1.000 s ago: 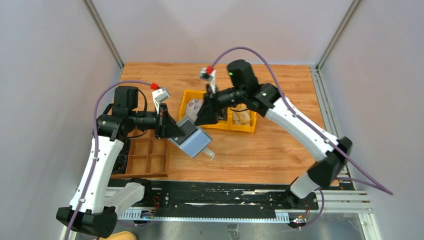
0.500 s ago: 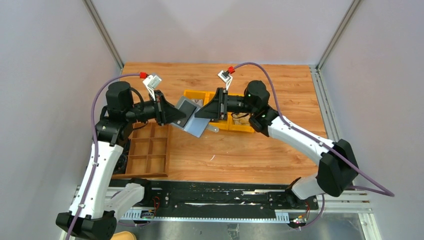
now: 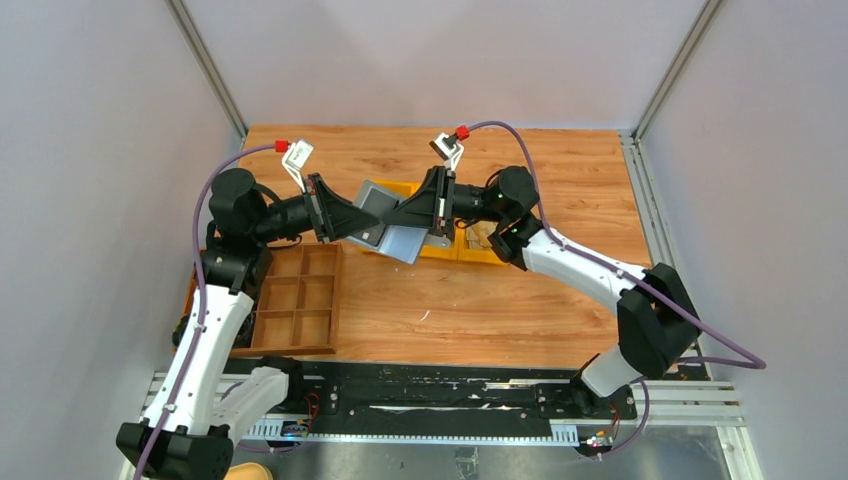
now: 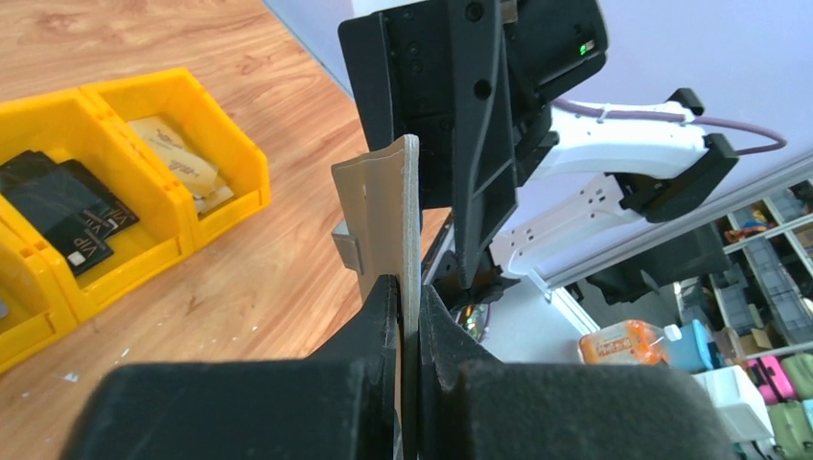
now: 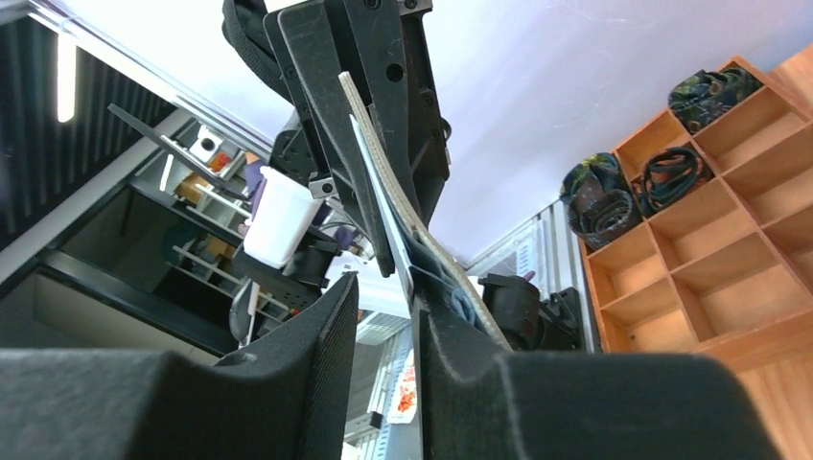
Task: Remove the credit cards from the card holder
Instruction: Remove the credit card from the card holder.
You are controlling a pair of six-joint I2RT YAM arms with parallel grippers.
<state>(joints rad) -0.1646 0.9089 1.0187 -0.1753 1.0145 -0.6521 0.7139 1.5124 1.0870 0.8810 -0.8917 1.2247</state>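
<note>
Mid-extraction, upper centre: card holder (image 3: 398, 238) clamped in left gripper (image 4: 410, 287), right gripper (image 5: 386, 287) apart astride its edge. Next: pinch only credit cards, pull straight.

Lit brightly and evenly from above, faintly shadowed on the tabletop (image 3: 450, 310). Blurred around the near jaws in wrist views.

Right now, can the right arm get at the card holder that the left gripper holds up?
Probably yes. The left gripper is shut on the card holder and holds it in the air; the right gripper, jaws apart, is at its free edge. Nothing shows between them.
</note>
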